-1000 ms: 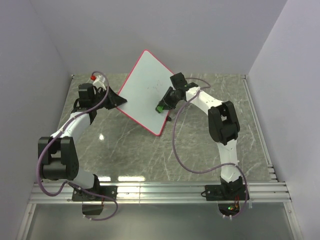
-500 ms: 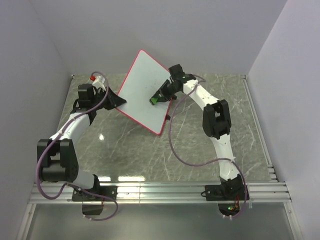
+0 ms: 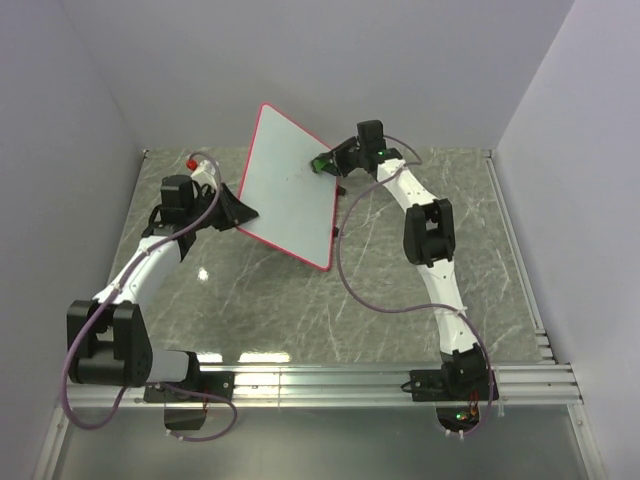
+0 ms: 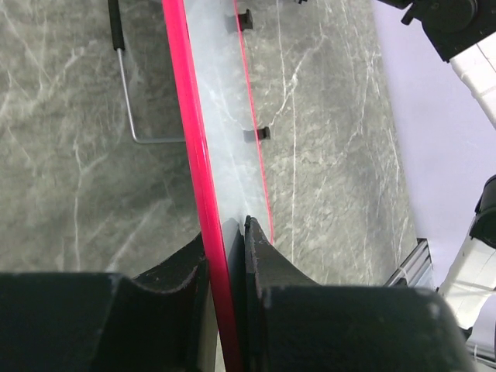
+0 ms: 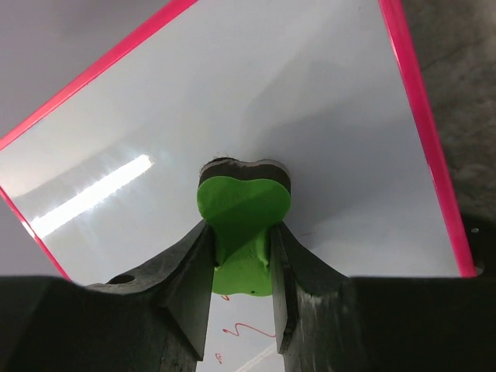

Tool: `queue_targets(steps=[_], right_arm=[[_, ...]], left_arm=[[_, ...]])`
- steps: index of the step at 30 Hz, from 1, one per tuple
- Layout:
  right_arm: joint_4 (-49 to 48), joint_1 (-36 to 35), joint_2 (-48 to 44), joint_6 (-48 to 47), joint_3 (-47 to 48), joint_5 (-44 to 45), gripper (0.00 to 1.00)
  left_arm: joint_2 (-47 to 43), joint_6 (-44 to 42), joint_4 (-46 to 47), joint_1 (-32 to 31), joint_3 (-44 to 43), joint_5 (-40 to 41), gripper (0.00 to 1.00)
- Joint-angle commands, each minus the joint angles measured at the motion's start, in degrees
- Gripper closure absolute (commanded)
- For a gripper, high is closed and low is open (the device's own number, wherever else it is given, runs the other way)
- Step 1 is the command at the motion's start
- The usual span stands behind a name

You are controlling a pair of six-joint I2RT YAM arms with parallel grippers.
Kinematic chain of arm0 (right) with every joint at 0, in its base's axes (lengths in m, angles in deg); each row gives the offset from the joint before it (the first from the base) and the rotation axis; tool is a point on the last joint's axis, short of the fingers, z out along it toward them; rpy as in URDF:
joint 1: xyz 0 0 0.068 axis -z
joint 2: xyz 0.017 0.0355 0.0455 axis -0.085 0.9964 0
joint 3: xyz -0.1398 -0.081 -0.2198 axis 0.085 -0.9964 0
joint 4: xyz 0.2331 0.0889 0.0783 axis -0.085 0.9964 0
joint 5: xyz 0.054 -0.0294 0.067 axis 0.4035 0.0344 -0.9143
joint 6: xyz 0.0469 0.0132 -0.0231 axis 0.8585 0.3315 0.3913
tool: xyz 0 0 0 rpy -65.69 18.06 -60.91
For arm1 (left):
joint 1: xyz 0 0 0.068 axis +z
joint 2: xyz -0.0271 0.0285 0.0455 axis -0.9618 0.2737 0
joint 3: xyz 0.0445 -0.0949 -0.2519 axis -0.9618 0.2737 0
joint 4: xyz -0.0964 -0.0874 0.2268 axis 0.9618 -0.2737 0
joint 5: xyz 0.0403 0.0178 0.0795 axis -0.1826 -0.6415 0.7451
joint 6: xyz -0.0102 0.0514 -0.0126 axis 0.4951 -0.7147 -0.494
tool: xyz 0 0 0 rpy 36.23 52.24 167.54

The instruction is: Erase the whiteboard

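Grey marbled stone made up the bench (image 3: 400,290), closed in by pale walls (image 3: 400,70). On it the whiteboard (image 3: 290,190) stood steeply tilted, its lower edge down near the bench and its upper corner raised toward the back wall.

At the whiteboard's left edge the left end effector (image 3: 238,208) was pinching the red rim, one finger on the white face and the other on the back. The left wrist view showed the rim running straight out from between the pressed fingers (image 4: 260,256). Behind the whiteboard lay a thin bent metal rod (image 4: 128,101) with a black sleeve. The left arm was folded at its elbow close to its base, and its forearm stretched forward to the whiteboard's left edge.

Near the whiteboard's upper right edge the right end effector (image 3: 325,162) was clamped on a green eraser (image 5: 242,225), whose dark pad lay against the white face. Faint red scribbles (image 5: 248,329) showed on the face just below the eraser. The right arm was stretched long from its base, its wrist turned left toward the whiteboard.
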Motion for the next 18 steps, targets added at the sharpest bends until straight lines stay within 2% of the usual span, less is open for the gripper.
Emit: queue_targets(steps=[1, 6, 11, 15, 18], right_arm=[[-1.39, -3.53, 1.57, -1.71, -0.32, -1.33, 1.0], [0.89, -5.99, -6.16, -9.17, -11.92, -4.5, 1.0], [7.55, -9.06, -13.45, -17.44, -21.67, -6.79, 1.0], [13.89, -11.7, -17.07, -24.29, -24.68, -5.48, 1.0], [16.8, -13.11, -16.81, -25.36, -22.23, -4.95, 1.0]], left_arm=[[-2.87, -8.3, -5.02, -4.42, 4.6, -3.89, 1.0], [-4.63, -6.71, -2.21, -4.42, 9.97, -3.72, 1.0], [-2.26, -8.99, -4.31, -4.42, 9.36, -3.1, 1.0], [-0.33, -9.87, -4.66, -4.42, 8.13, -3.8, 1.0], [0.38, -10.75, -6.24, -5.12, 7.78, -3.02, 1.0]])
